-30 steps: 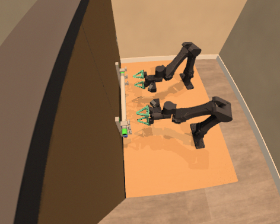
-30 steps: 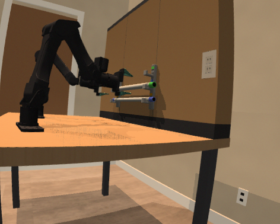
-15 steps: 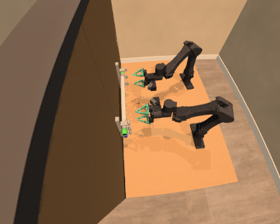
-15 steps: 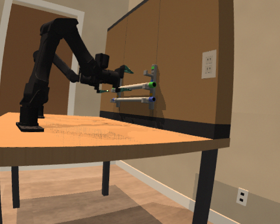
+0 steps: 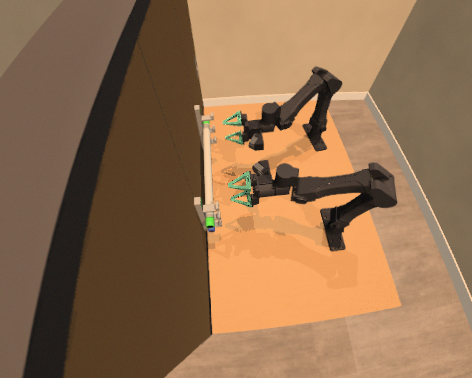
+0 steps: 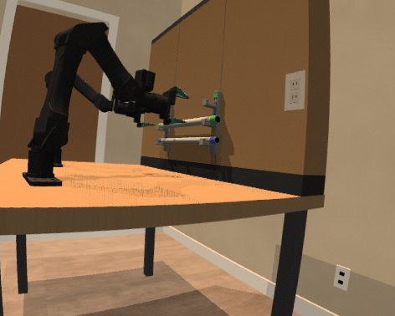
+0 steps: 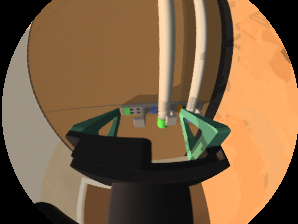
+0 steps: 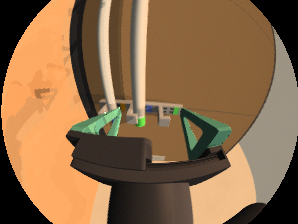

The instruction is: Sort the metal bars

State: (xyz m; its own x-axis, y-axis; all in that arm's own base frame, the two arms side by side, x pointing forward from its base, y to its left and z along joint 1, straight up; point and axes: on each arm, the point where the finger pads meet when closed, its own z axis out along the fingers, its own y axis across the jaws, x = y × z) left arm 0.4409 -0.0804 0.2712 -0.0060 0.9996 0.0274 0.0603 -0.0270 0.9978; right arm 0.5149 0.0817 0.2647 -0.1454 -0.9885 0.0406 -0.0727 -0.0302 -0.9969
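The green-ended bar (image 5: 208,165) (image 6: 192,123) (image 7: 166,60) (image 8: 139,60) lies on the rack's middle arms, whose labels are blue. The blue-ended bar (image 6: 185,140) (image 7: 200,50) (image 8: 104,50) lies on the lowest arms, under orange labels. The top arms, under the green label (image 6: 215,95) (image 7: 126,111) (image 8: 176,111), hold no bar. My left gripper (image 5: 230,192) (image 7: 150,111) is open and empty, a short gap out from the rack. My right gripper (image 5: 225,130) (image 6: 186,109) (image 8: 150,111) is open and empty, likewise clear of rack and bars. In the exterior view my left gripper is mostly hidden.
The rack's uprights (image 5: 197,115) (image 6: 213,150) stand on the brown wall panel (image 6: 263,84) behind the bars. The orange table top (image 5: 294,285) (image 6: 112,196) lies below both arms. A socket plate (image 6: 294,90) sits on the panel beyond the rack's right end.
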